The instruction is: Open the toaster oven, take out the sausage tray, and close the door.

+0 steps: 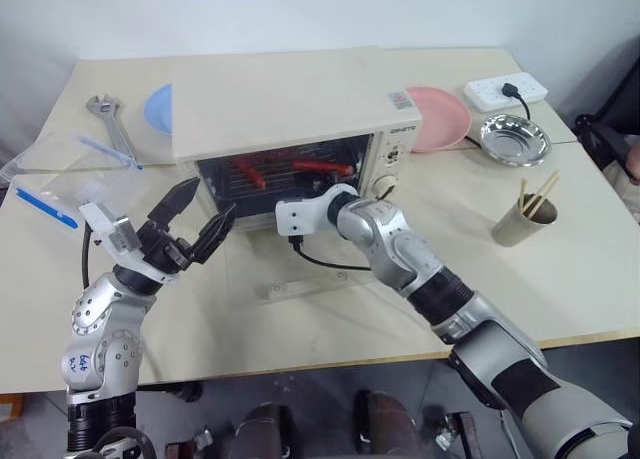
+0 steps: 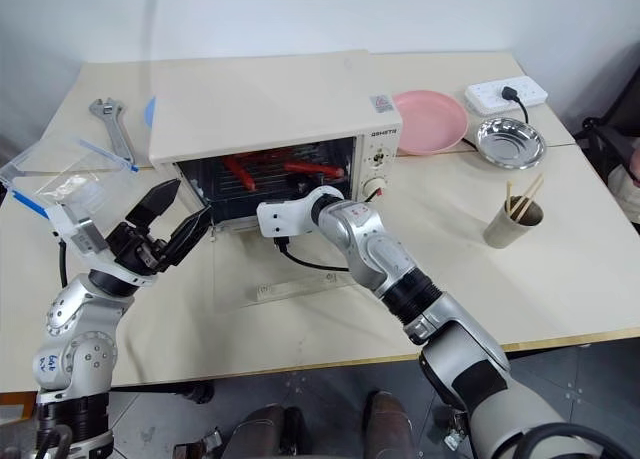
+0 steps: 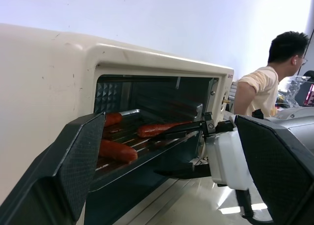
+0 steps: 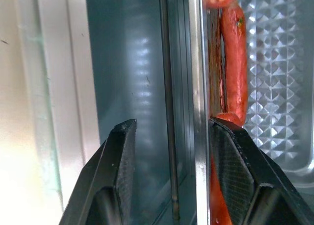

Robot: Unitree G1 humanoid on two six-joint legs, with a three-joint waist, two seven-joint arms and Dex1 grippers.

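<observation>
The cream-white toaster oven [image 1: 280,99] stands at the table's middle with its glass door [image 1: 250,264] folded down flat on the table, bar handle [image 1: 300,289] toward me. Inside, the silver sausage tray [image 3: 142,144] holds several red sausages [image 1: 322,166]. My right gripper [image 4: 171,132] reaches into the oven's right half. It is open, and the tray's front rim [image 4: 197,87] runs between its fingers. My left gripper [image 1: 208,204] hovers open and empty in front of the oven's left side, above the door's left end.
A pink plate [image 1: 437,117], a round steel dish [image 1: 514,139] and a power strip [image 1: 506,89] lie to the right behind. A cup of chopsticks [image 1: 522,219] stands at the right. A wrench [image 1: 108,119], blue plate [image 1: 158,109] and plastic bags [image 1: 70,179] lie left. A person [image 3: 265,83] stands beyond.
</observation>
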